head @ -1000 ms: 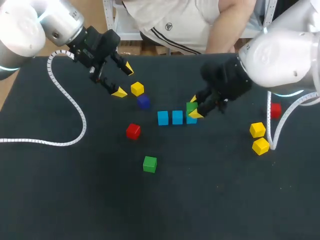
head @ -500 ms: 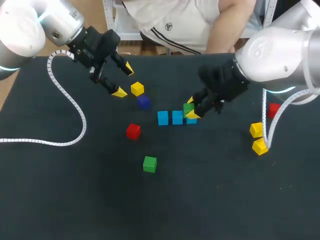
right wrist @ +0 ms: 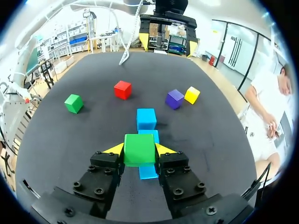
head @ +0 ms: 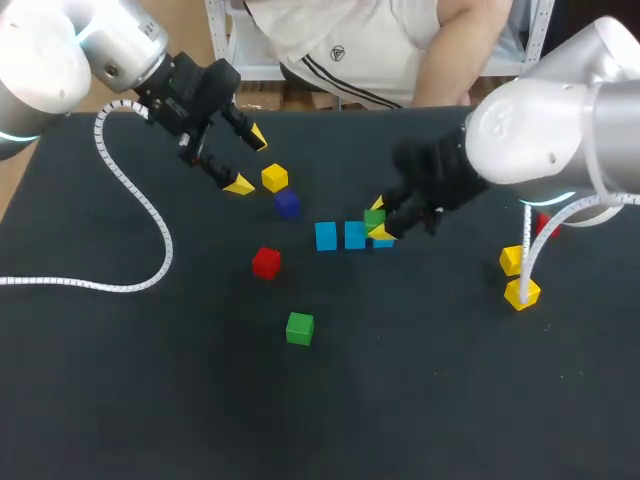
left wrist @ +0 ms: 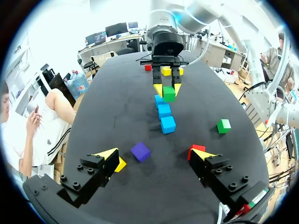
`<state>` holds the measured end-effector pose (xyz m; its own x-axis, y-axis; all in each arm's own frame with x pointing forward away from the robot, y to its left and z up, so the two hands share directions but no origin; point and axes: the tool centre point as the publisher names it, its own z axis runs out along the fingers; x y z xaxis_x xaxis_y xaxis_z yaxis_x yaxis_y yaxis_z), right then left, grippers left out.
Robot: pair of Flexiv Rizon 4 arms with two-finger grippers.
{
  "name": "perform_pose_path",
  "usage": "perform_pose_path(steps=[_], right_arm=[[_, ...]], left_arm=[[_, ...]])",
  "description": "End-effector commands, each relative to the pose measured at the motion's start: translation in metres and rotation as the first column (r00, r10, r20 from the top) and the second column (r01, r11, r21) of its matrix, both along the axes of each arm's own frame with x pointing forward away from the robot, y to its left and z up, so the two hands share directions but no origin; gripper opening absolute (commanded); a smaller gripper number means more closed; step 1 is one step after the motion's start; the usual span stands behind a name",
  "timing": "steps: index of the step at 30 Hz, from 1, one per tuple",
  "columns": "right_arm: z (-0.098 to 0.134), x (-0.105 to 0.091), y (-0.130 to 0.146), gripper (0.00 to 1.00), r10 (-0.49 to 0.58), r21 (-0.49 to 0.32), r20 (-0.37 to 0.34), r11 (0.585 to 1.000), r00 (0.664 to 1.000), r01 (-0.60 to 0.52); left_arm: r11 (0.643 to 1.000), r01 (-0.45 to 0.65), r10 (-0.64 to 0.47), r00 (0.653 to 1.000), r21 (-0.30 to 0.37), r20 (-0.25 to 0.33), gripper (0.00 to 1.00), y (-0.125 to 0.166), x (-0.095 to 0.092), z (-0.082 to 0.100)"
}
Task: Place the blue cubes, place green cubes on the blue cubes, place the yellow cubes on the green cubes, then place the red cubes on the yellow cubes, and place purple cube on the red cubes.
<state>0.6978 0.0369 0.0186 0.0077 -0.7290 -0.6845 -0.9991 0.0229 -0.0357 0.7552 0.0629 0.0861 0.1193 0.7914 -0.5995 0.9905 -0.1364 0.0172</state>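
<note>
Right claw [right wrist: 139,150] tight around green cube [right wrist: 139,147]

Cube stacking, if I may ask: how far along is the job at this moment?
Done: three blue cubes sit in a row. In hand: the right pincer is shut on a green cube just above that row, not yet released. Left: the other green cube, the yellow cubes, red cubes and purple cube lie loose on the table; the left pincer is open and empty.
</note>
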Motion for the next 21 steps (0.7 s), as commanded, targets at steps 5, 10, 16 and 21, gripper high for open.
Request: perform_pose_path(steps=[5,10,16,21], right_arm=[[-0.001,0.0102,0.0006,0.0,0.017,0.003,-0.012,1.0,1.0,-0.017],[0.0005,0.011,0.0025,0.0,0.022,-0.014,-0.008,1.0,1.0,-0.022],[0.0011,0.0104,0.0044,0.0,0.021,-0.019,-0.008,1.0,1.0,-0.021],[0.0002,0.0079,0.0053,0.0,0.017,-0.03,-0.01,0.999,1.0,-0.018]], left_arm=[[1.0,0.006,-0.006,1.0,0.001,-0.004,1.0,0.0002,0.0027,0.0001],[1.0,0.006,-0.006,1.0,0.001,-0.004,1.0,0.0002,0.0027,0.0001],[1.0,0.006,-0.006,1.0,0.001,-0.004,1.0,0.0002,0.0027,0.0001],[1.0,0.006,-0.006,1.0,0.001,-0.004,1.0,0.0002,0.0027,0.0001]])
